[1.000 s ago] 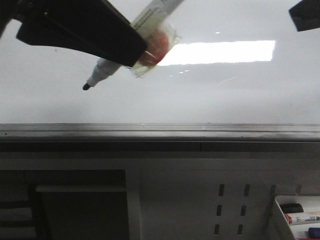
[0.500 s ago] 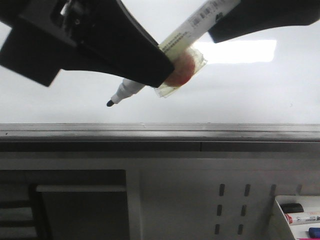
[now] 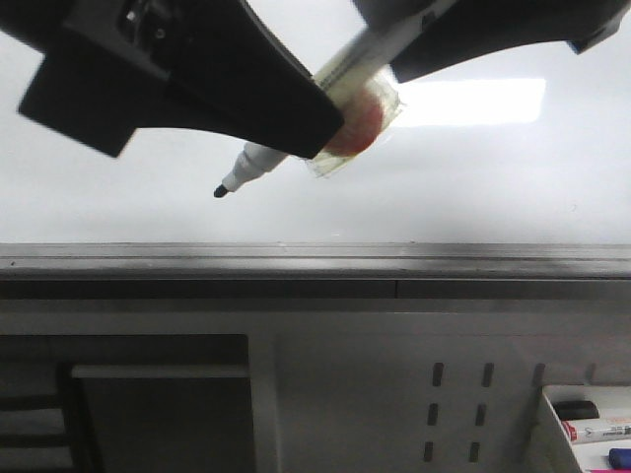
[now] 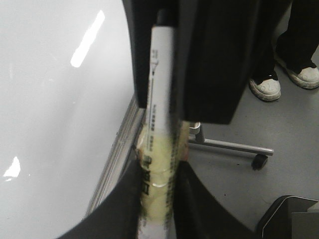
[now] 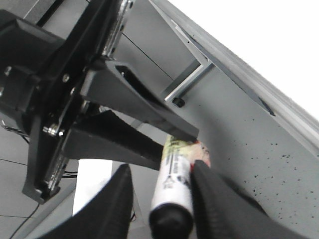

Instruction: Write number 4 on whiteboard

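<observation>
The whiteboard (image 3: 493,187) fills the upper front view, glossy white with a bright reflection. No strokes of the number 4 show on it. My left gripper (image 3: 315,123) is shut on a white marker (image 3: 258,163) wrapped in a yellowish tape pad. The marker's black tip (image 3: 219,192) points down-left, just above the rail. In the left wrist view my left gripper (image 4: 158,194) clamps the marker (image 4: 160,99). My right gripper (image 3: 414,39) reaches in from the upper right. In the right wrist view my right gripper (image 5: 162,199) is open astride the marker's (image 5: 172,189) black rear end.
A grey metal rail (image 3: 315,258) runs under the board. Below it is a grey perforated panel (image 3: 454,404), and a white tray (image 3: 552,434) with spare markers at the lower right. A person's shoes (image 4: 289,79) and a wheeled stand leg (image 4: 234,146) are on the floor.
My left gripper moved right and down with the marker. My right gripper came in from the upper right and now flanks the marker's rear end.
</observation>
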